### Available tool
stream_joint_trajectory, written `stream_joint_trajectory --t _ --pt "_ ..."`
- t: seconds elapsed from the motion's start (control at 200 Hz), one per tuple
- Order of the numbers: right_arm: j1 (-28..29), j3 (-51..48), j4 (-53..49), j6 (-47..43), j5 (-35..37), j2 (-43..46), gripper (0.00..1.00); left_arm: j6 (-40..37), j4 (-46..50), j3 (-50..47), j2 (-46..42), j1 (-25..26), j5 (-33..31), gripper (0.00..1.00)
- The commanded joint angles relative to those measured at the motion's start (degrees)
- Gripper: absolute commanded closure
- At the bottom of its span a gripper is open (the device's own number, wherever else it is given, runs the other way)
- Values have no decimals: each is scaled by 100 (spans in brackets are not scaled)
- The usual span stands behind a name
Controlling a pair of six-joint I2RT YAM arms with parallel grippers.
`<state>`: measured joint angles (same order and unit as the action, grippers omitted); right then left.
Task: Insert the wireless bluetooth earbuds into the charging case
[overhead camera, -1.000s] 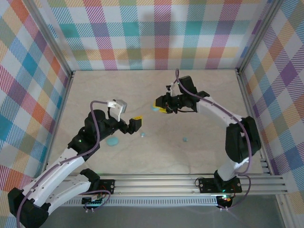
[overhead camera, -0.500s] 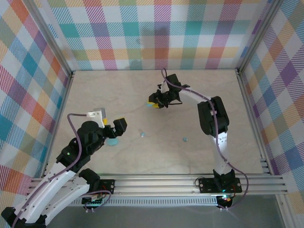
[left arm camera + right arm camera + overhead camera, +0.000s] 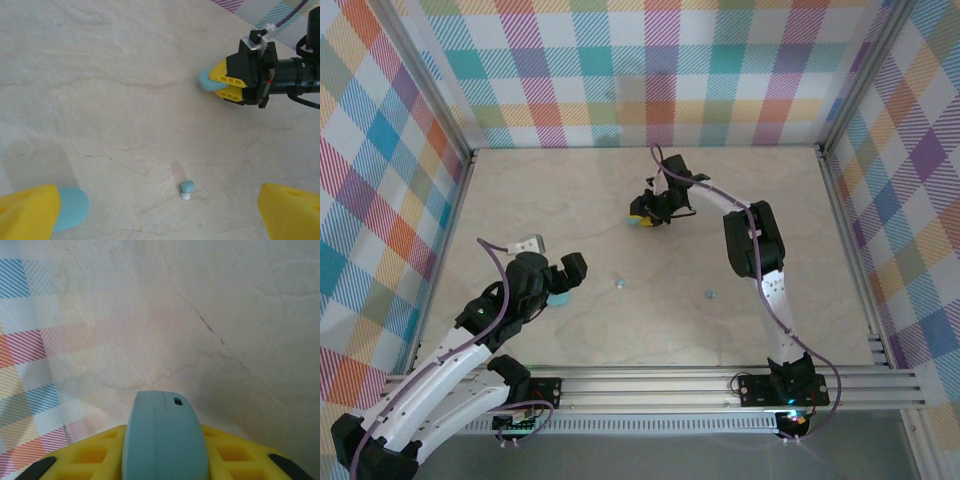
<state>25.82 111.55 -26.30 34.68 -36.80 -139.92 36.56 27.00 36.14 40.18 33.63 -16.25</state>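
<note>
My right gripper (image 3: 641,216) is shut on a light-blue charging case (image 3: 165,440), held on edge just above the table at the back centre. Its yellow fingers (image 3: 235,452) press both flat sides, and the same case (image 3: 204,80) shows in the left wrist view. One pale blue earbud (image 3: 187,188) lies on the table between my left gripper's wide-apart yellow fingers (image 3: 30,215). My left gripper (image 3: 560,283) is open and holds nothing. That earbud (image 3: 619,285) sits right of it, and another earbud (image 3: 710,294) lies further right.
A second light-blue round case (image 3: 557,297) lies flat on the table beside my left gripper's left finger, seen again as the round case (image 3: 71,207). Plaid walls and metal rails (image 3: 720,385) enclose the marble table (image 3: 520,200).
My left gripper has dropped back left and down towards the flat round case. My right gripper has carried its case a little left and further back, its grip easing slightly.
</note>
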Motion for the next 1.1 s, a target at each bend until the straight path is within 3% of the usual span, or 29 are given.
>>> stream_joint_trajectory --t 0.0,0.245,0.545,0.805,1.095 --pt "-42 73 -342 -307 77 -115 58 157 155 -4 7 4 -159 0" --pt "-154 -160 -562 -495 311 150 47 71 378 119 25 3 -185 0" --pt "-310 -1017 -541 -861 670 1070 44 227 1177 492 108 4 -599 0" --pt "-298 -1933 -428 -1026 781 1875 44 174 1835 825 1025 -13 -398 0" --pt "64 -2705 -279 -1097 1558 2759 44 184 2443 1369 2607 -150 -159 0"
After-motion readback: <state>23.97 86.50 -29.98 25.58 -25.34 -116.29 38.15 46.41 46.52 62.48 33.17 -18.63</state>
